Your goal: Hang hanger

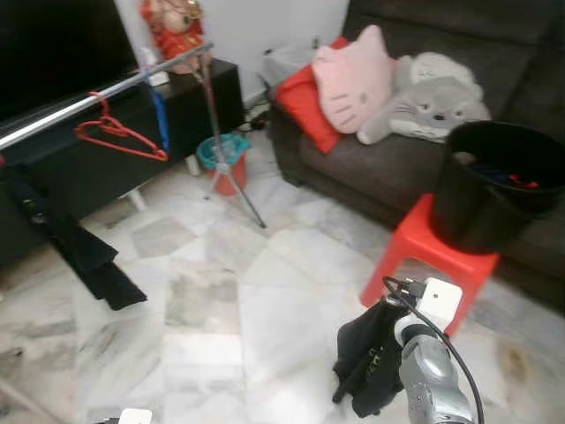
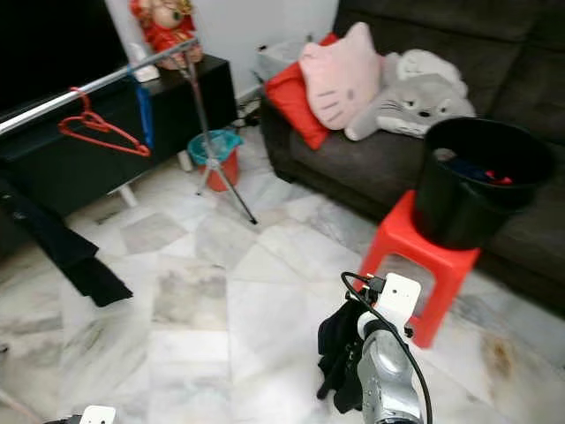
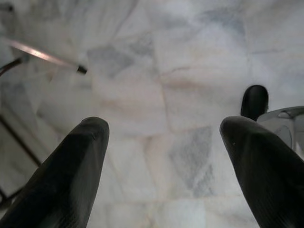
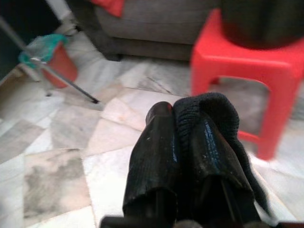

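Carry stage, judging by the head views: right gripper point(image 1: 375, 358) clamps a dark garment point(image 1: 362, 353), with the rail point(image 1: 88, 99) and red hanger point(image 1: 119, 135) well ahead. Left wrist: left gripper point(image 3: 164, 142) agape over marble. Right wrist: jaws pinch knit cloth; next comes walking to the rail.

One red hanger point(image 1: 116, 134) on one metal rail point(image 1: 97, 92); one blue item point(image 1: 160, 117) hung beside it; one black garment point(image 1: 71, 243) draped below; one red stool point(image 1: 428, 256) carrying one black bucket point(image 1: 494, 190); two plush cushions, one pink cat point(image 1: 353, 79), one grey point(image 1: 428, 97); one red pillow point(image 1: 305, 106); one small teal-lined bin point(image 1: 223, 161); one red figurine point(image 1: 175, 26); one dark sofa point(image 1: 371, 168).
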